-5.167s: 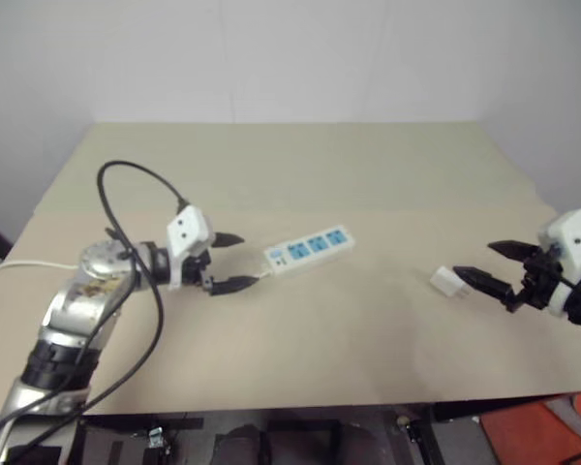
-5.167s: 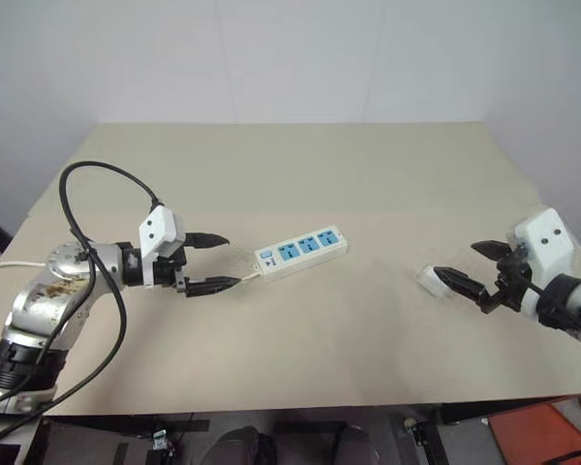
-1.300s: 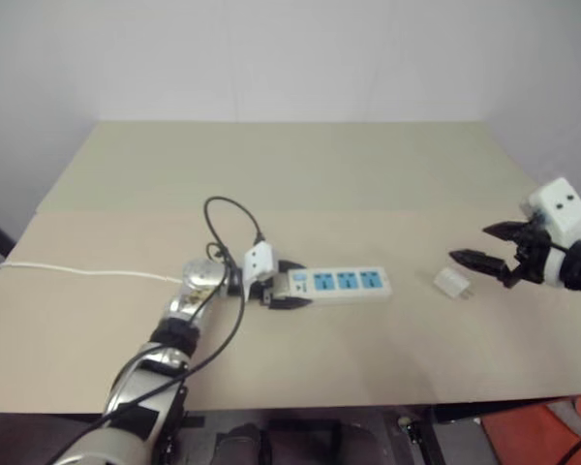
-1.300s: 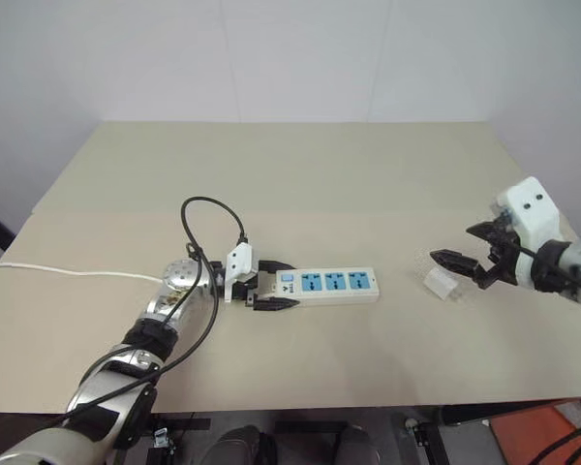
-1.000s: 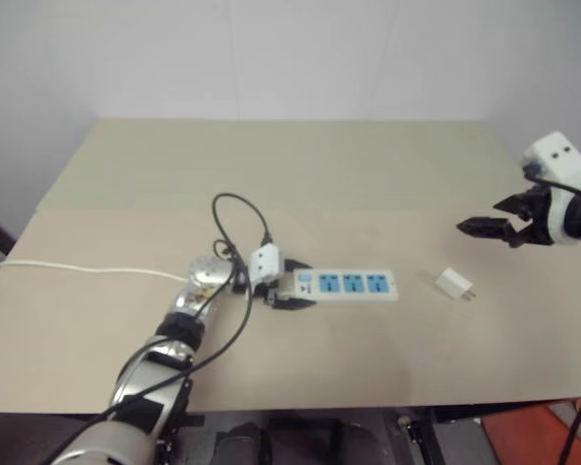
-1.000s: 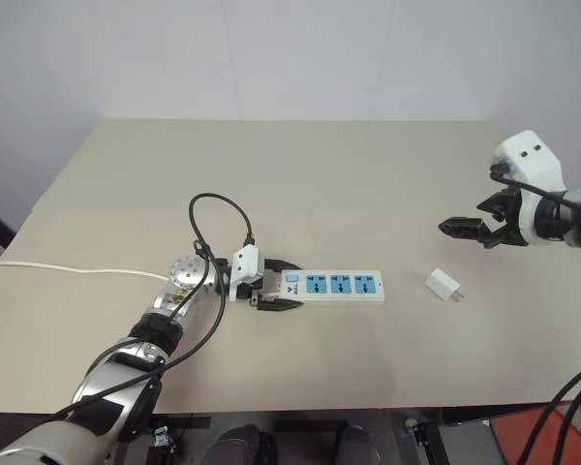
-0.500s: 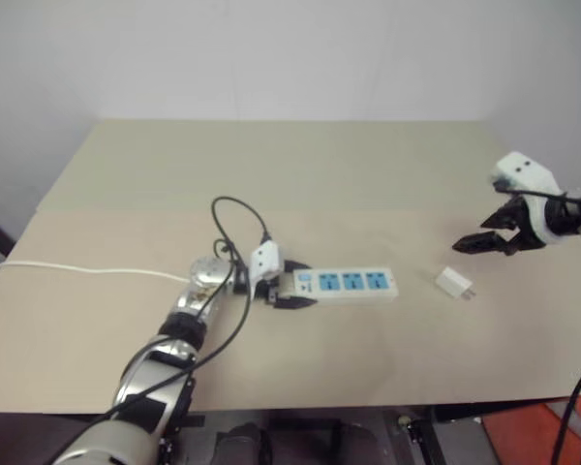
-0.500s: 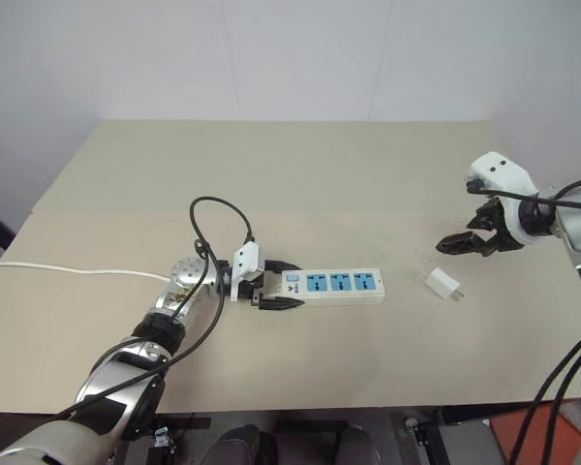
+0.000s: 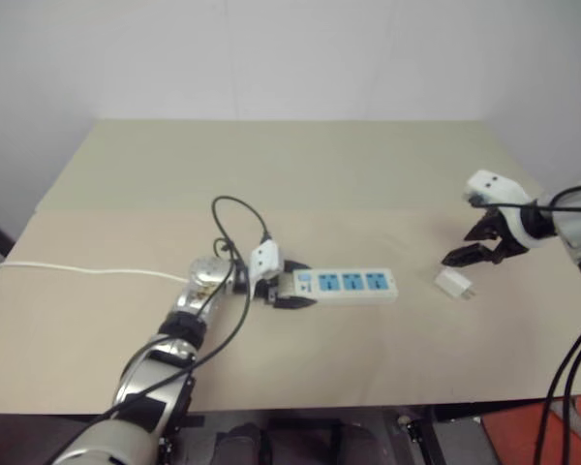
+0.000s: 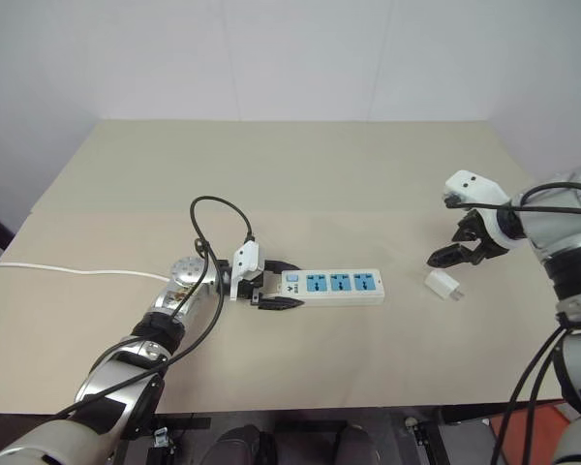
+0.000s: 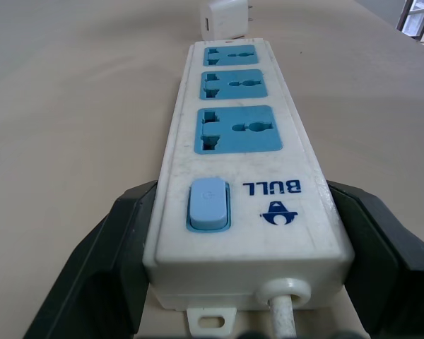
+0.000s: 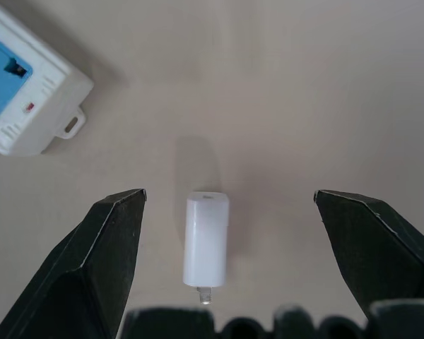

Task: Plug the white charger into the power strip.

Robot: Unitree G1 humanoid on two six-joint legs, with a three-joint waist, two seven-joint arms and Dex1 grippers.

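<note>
Wide-open and empty, right gripper [image 12: 226,212] hovers over the small white rectangular plastic charger [image 12: 205,239], seemingly light, rigid, smooth: best pinched across its flat sides.

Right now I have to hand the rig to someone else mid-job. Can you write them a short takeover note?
Left gripper: jaws shut on the switch end of the long white plastic power strip with three blue socket faces, which lies flat on the beige table.
Right gripper: jaws open, empty, poised above the small white rectangular plastic charger, a finger on either side, not touching.
Charger lies on the table past the strip's far end, apart from it, metal prongs showing.
Done: strip secured.
Left: close on the charger, lift, turn prongs down, press into a socket.
</note>
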